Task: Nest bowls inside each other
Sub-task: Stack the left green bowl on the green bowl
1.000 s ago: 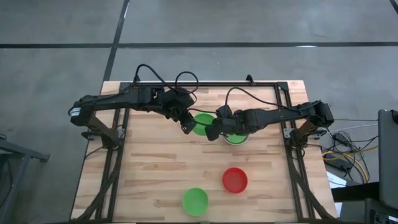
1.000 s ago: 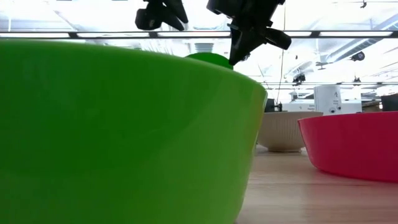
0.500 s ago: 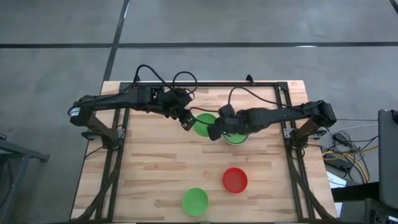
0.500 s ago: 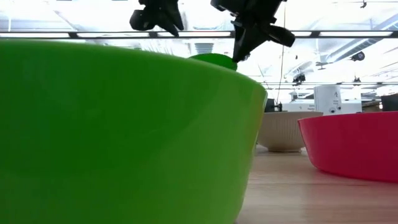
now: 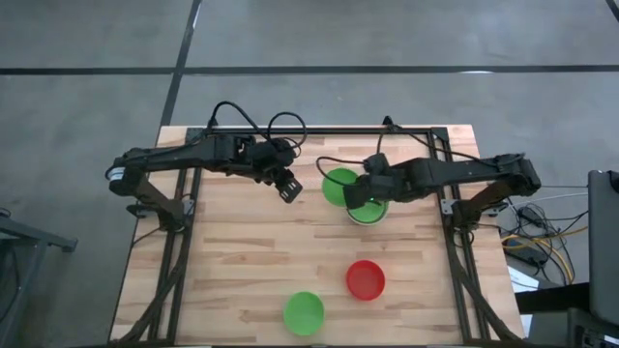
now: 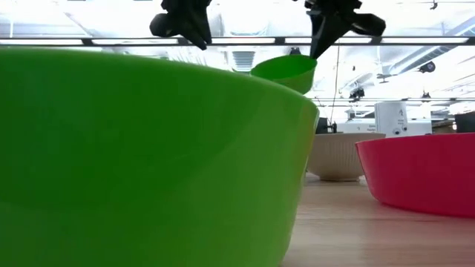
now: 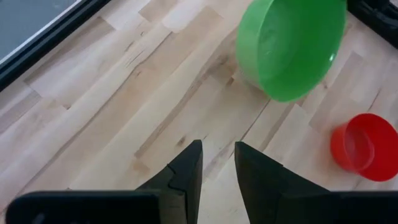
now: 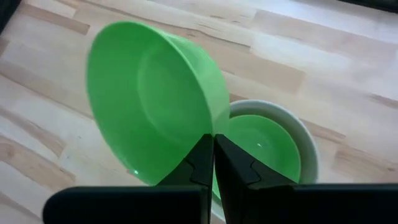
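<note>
My right gripper (image 5: 353, 198) is shut on a green bowl (image 5: 338, 184), which it holds in the air over the middle of the table. Just right of it stands a grey-white bowl (image 8: 306, 155) with another green bowl (image 8: 264, 146) nested inside. My left gripper (image 5: 291, 188) hovers left of the lifted bowl, open, with nothing between its fingers (image 7: 186, 168). A red bowl (image 5: 365, 279) and a third green bowl (image 5: 303, 312) rest on their bases near the table's near edge. My right gripper pinches the lifted green bowl's rim (image 8: 208, 127) between its two fingers, on the side of the bowl toward the nested pair. The fingers slant down from the table's right. The bowl hangs clear of the table, tilted, its hollow (image 8: 149, 93) turned up and leftward.
In the low view the near green bowl (image 6: 148, 163) fills the foreground and hides much of the table; the red bowl (image 6: 423, 174) and the grey-white bowl (image 6: 343, 156) show beside it. Bare wood lies at the table's left and near left (image 5: 213, 280).
My right gripper has risen and gone toward the table's right edge, still shut on the green bowl. The bowl has come up clear of the table, tilted, and now hangs closer to the nested pair. My left gripper has stayed in place, tipping a little.
</note>
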{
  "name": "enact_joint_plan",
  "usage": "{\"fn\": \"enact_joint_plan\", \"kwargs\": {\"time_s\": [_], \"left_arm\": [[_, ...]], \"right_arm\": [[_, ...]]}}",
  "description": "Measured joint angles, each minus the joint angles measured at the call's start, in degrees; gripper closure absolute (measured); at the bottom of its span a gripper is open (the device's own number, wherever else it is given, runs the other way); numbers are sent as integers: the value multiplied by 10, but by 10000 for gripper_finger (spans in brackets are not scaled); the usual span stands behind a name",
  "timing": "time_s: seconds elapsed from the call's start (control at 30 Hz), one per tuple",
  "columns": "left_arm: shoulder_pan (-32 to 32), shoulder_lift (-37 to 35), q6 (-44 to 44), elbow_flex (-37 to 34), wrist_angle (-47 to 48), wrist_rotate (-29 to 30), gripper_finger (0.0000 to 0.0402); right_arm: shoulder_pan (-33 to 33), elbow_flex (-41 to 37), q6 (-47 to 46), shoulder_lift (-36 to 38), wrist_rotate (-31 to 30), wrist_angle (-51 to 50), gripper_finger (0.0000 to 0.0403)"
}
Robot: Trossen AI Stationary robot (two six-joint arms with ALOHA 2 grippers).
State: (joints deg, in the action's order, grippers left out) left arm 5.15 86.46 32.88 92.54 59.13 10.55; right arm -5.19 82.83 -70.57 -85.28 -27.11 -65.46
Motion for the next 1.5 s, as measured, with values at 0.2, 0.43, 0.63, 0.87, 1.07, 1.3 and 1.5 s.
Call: {"fn": "enact_joint_plan", "kwargs": {"time_s": [0.2,0.43,0.63,0.87,1.07,1.3,1.5], "left_arm": [[0,0,-1,-1,2,7,303],[0,0,-13,-11,2,30,303],[0,0,-13,-26,1,30,303],[0,0,-14,-43,-1,29,305],[0,-1,-16,-44,-9,29,305],[-1,-1,-16,-44,-11,25,305],[-1,-1,-16,-44,-18,25,305]], "right_arm": [[0,0,-39,31,0,-60,395],[0,0,-52,34,29,-72,395],[0,-23,-69,32,31,-76,395],[0,-87,-111,49,32,-60,395],[0,-148,-106,88,25,39,395],[1,-248,-109,146,14,170,395],[2,-278,-96,164,0,179,394]]}}
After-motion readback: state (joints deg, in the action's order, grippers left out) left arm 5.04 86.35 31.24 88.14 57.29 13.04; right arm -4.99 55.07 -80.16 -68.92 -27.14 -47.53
